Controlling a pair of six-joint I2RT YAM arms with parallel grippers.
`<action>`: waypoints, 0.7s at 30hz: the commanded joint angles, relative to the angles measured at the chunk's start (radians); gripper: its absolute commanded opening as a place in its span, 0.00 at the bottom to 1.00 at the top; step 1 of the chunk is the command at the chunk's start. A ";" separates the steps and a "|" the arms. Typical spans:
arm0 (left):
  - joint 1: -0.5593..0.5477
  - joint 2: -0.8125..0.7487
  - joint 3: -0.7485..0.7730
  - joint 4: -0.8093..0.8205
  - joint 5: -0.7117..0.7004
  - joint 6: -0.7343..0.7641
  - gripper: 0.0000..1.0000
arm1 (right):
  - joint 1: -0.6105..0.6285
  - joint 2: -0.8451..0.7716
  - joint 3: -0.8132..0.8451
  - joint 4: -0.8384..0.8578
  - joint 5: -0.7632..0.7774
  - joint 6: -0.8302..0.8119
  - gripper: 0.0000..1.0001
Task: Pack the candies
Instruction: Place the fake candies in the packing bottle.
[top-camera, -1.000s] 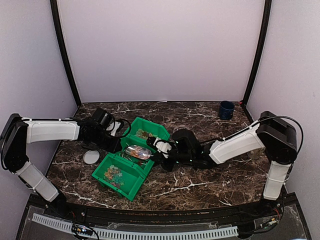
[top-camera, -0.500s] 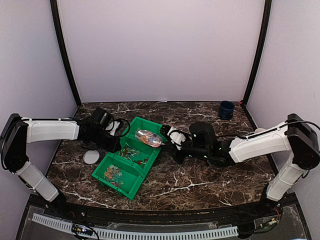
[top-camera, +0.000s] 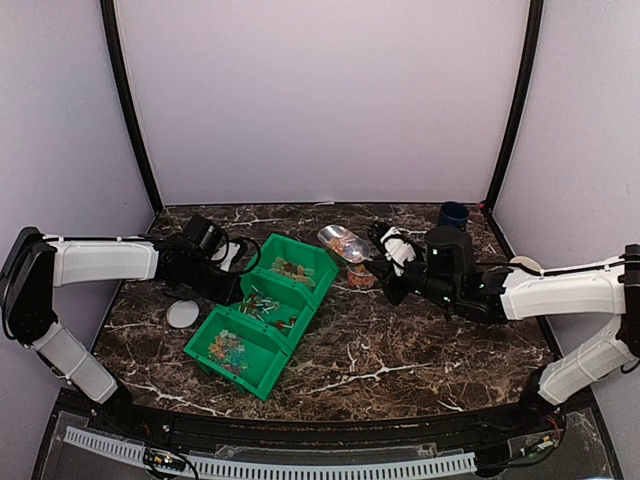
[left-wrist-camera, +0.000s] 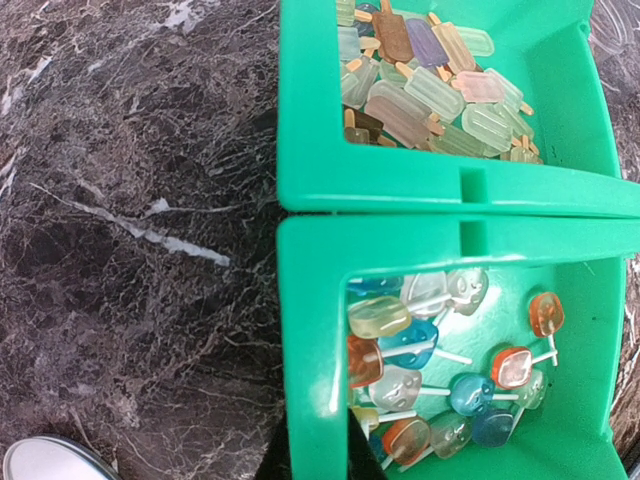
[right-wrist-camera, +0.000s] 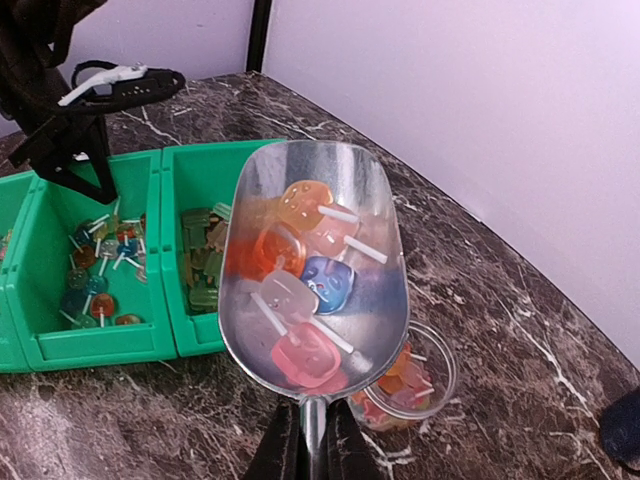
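1. Your right gripper (right-wrist-camera: 313, 455): jaws pinched narrow on the thin handle of the scoop (right-wrist-camera: 312, 165), one finger on each side of it, at the bottom centre of the right wrist view.
2. Scoop: shiny metal, its bowl pointing away from your wrist and filling the middle of that view. It carries a load of the candies (right-wrist-camera: 300, 275), which are flat lollipops on white sticks in orange, pink, blue and clear.
3. The jar (right-wrist-camera: 443, 385): small, clear, round and open-topped. It stands upright on the marble table (top-camera: 400, 350), just under the scoop's lower right edge. More candies lie inside. Whether scoop and jar touch, you cannot tell.
4. Your left gripper (left-wrist-camera: 310, 463): jaws closed on an outer wall of the bin (left-wrist-camera: 430, 195), with the wall between the fingers, at the bottom centre of the left wrist view.
5. Bin: green plastic, three compartments in a row, left of centre in the top view. Lollipops fill the compartment you grip, popsicle shapes the one above it in the left wrist view, and mixed pieces the nearest one.
6. The lid (top-camera: 183, 314): flat, whitish and round, on the table left of the bin and apart from it.
7. The cup (top-camera: 453, 219): dark blue, upper right of the top view, well apart from the jar.
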 joint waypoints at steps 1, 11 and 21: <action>0.005 -0.061 0.048 0.080 0.052 -0.024 0.00 | -0.036 -0.058 -0.024 -0.020 0.046 0.022 0.00; 0.005 -0.055 0.050 0.079 0.059 -0.024 0.00 | -0.104 -0.119 -0.062 -0.046 0.106 0.055 0.00; 0.006 -0.052 0.051 0.079 0.055 -0.022 0.00 | -0.157 -0.121 -0.047 -0.089 0.147 0.086 0.00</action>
